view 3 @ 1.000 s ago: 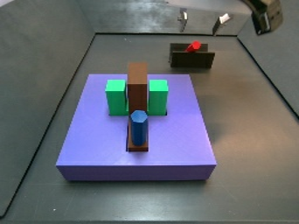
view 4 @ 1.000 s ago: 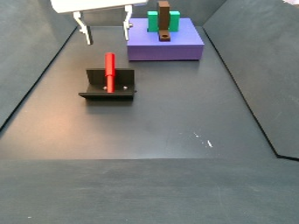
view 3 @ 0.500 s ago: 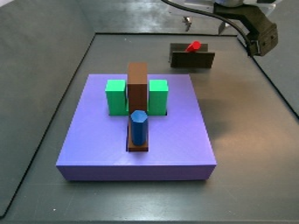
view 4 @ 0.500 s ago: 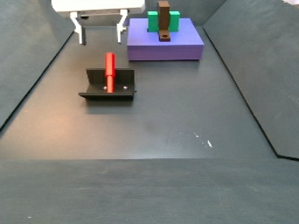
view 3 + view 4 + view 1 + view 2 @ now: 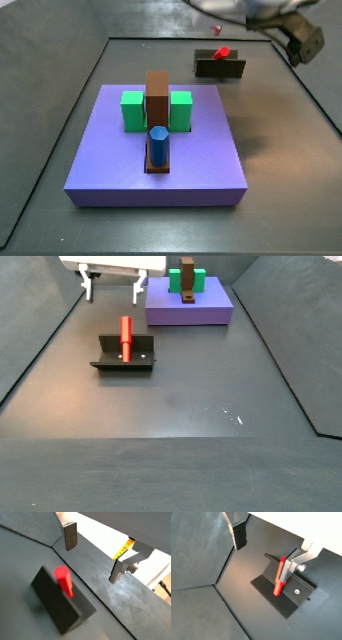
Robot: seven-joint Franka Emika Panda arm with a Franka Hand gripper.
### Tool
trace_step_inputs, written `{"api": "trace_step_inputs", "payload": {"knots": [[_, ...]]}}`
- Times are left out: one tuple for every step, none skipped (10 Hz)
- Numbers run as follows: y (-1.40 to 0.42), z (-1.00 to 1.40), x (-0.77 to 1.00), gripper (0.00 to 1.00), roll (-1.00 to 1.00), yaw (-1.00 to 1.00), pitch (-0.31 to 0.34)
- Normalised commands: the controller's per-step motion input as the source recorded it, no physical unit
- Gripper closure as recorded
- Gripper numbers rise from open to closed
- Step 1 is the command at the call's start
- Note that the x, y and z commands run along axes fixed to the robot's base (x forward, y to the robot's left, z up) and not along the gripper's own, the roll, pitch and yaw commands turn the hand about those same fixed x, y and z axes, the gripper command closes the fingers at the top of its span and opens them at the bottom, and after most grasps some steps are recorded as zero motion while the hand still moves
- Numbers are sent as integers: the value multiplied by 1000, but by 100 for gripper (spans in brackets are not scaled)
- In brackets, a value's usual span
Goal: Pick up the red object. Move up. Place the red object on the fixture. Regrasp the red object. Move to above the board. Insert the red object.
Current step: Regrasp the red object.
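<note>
The red object [image 5: 126, 338] is a thin red stick resting on the fixture [image 5: 124, 359], propped against its upright wall; it also shows in a wrist view [image 5: 278, 579] and in a side view [image 5: 222, 53]. My gripper [image 5: 114, 286] hangs open and empty well above the fixture [image 5: 288, 597], with its fingers [image 5: 238, 535] spread wide. In a wrist view, the red object [image 5: 63, 581] sits apart from the gripper [image 5: 95, 553]. The purple board [image 5: 201, 160] carries green blocks [image 5: 134, 110], a brown bar [image 5: 156, 98] and a blue cylinder [image 5: 159, 146].
The fixture [image 5: 221, 68] stands on the grey floor beyond the board's far side. Dark walls close in the floor on the left and at the back [image 5: 40, 296]. The arm's wrist body [image 5: 305, 40] is blurred at the upper right.
The open gripper has stayed at about the same height above the fixture over the last second. The red object has stayed on the fixture.
</note>
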Motion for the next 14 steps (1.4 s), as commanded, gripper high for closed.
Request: {"api": "trace_step_inputs", "payload": {"knots": [[0,-334,63,0,217,211,-54],[0,-257,-20,0,34,200,-66],[43,-180,-83,0,-26,166,-31],[74,-180,-114,0,-126,151,-11],[86,-246,-137,0,-89,120,0],[86,-286,-106,0,-17,43,0],[9,-317,0,0,0,0,63],[0,-277,60,0,109,0,211],[0,-217,51,0,140,-34,271],[0,-177,40,0,131,-49,294],[0,-91,29,0,120,-40,311],[0,-80,0,0,111,-23,291],[0,-94,0,0,69,-11,251],[0,-180,0,0,86,-9,223]]}}
